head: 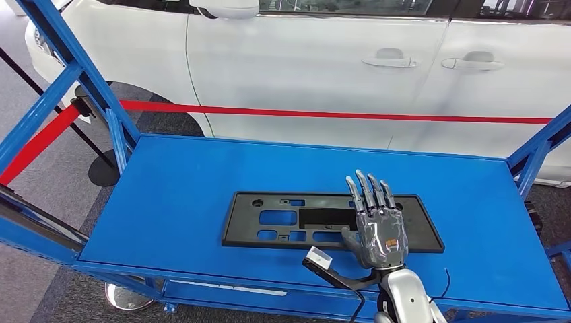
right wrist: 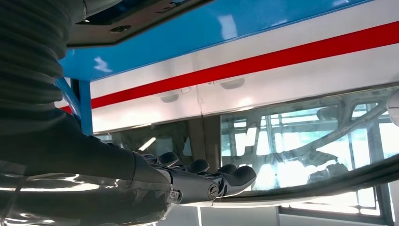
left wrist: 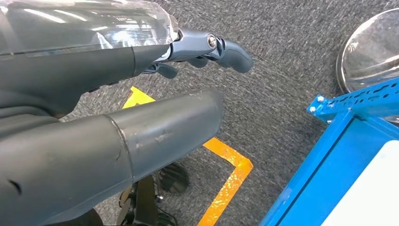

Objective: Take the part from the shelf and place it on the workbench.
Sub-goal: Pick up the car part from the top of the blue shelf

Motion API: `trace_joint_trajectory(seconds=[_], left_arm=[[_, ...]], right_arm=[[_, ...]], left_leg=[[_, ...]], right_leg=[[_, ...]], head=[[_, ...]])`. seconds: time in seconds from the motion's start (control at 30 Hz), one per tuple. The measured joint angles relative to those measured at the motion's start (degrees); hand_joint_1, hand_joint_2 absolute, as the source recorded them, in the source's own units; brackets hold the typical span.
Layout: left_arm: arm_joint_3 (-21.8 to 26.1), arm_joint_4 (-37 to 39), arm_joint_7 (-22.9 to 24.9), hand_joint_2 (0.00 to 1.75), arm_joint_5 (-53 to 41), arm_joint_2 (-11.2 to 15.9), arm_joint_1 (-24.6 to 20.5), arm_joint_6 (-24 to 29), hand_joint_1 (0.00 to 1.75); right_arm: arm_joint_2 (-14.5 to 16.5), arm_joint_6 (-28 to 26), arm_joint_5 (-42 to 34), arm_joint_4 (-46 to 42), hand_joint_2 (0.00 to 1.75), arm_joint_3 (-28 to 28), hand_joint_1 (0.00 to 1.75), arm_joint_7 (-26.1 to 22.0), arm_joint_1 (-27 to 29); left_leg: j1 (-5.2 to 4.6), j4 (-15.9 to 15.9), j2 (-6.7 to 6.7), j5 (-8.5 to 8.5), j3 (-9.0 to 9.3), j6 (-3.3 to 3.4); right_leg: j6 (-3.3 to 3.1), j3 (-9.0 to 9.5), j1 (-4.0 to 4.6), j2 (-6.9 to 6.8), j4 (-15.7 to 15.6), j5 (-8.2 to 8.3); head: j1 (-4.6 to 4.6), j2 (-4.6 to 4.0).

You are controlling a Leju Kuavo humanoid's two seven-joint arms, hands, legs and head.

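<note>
With the right hand (head: 378, 225) flat, fingers extended and holding nothing, over the part (head: 289, 221) lying mid-shelf (head: 168, 202), it should curl under the near edge before lifting level.

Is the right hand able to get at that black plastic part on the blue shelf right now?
Probably yes: the right hand is already over the black part, fingers spread above it, with nothing between them.

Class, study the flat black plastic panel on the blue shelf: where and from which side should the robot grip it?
Probably the near long edge of the panel, approached from the robot's side. It lies flat and thin, its long edge faces the robot, and the right hand is already above its right part.
</note>
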Motion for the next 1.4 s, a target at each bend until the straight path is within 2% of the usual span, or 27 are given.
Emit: trace_joint_trajectory(seconds=[0.4,0.6,0.8,1.03,1.23,1.4], left_arm=[[-0.80,-0.02,0.49,0.00,-0.54,-0.01,0.07,1.22,0.00],[-0.80,-0.02,0.58,0.00,0.32,-0.13,0.49,1.97,0.00],[-0.80,-0.02,0.61,0.00,0.63,-0.20,0.50,2.21,0.00],[-0.80,-0.12,0.73,0.00,1.37,-0.55,0.52,3.66,0.00],[-1.76,-0.21,1.03,0.00,-0.03,-1.07,0.35,3.90,0.00],[-3.15,-0.21,1.38,0.00,-1.04,-1.26,0.19,3.85,0.00]], right_arm=[[0.45,-0.08,0.55,-2.67,1.75,-0.30,0.00,-1.48,1.91],[-1.87,0.13,1.78,-10.95,1.75,0.28,0.00,-0.84,7.85],[-3.24,0.16,2.25,-14.87,1.75,0.73,0.00,-0.51,10.58],[-5.82,1.64,5.75,-18.52,1.75,2.64,0.00,3.53,16.59],[-5.85,8.17,4.24,-14.74,1.75,4.77,0.00,4.11,14.16],[-3.20,11.02,3.85,-6.20,1.75,5.32,0.00,3.80,8.42]], left_leg=[[-0.10,0.01,0.00,-0.02,0.09,0.00],[-0.12,0.00,0.05,-0.18,0.11,0.00],[-0.13,-0.01,0.09,-0.22,0.17,0.04],[-0.12,-0.01,0.12,-0.34,0.25,0.03],[-0.12,-0.02,0.14,-0.34,0.31,0.02],[-0.11,-0.01,0.19,-0.33,0.46,0.02]], right_leg=[[0.04,0.01,-0.06,-0.01,-0.01,-0.03],[0.02,0.08,-0.03,0.04,-0.01,-0.16],[0.04,0.12,-0.03,0.07,-0.01,-0.19],[0.15,0.22,-0.04,0.13,-0.01,-0.28],[0.16,0.29,-0.06,0.14,-0.01,-0.29],[0.16,0.42,-0.04,0.15,-0.01,-0.28]], head=[[-0.01,0.00],[0.00,0.00],[0.01,0.00],[-0.01,0.00],[0.01,0.00],[0.00,0.00]])
